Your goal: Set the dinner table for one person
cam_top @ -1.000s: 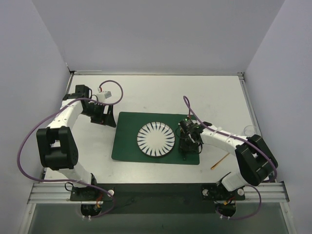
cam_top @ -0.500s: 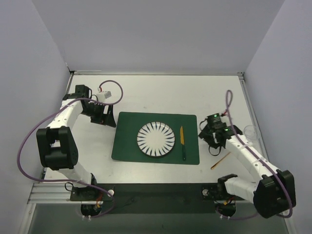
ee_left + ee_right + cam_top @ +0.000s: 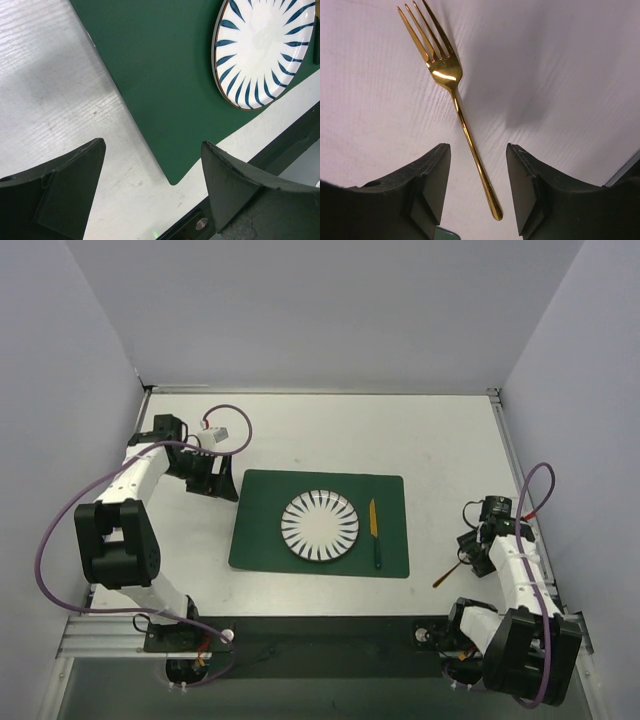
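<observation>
The dinner table (image 3: 400,430) is a white top. On it lies a dark green placemat (image 3: 255,530) with a white, blue-striped plate (image 3: 320,525). A knife (image 3: 374,532) with a gold blade and green handle lies on the mat right of the plate. A gold fork (image 3: 447,574) lies on the bare table at the near right. My right gripper (image 3: 468,546) is open over the fork. In the right wrist view the fork (image 3: 455,95) has its handle end between the open fingers (image 3: 427,185), tines pointing away. My left gripper (image 3: 222,488) is open and empty at the mat's far left corner.
In the left wrist view the placemat (image 3: 165,90), the plate (image 3: 265,50) and the bare table (image 3: 50,100) lie below the open left gripper (image 3: 152,185). A metal rail (image 3: 320,630) runs along the near edge. White walls close in on three sides.
My right gripper left the knife on the mat beside the plate and swung right and nearer, now over the fork. The left arm has not moved.
</observation>
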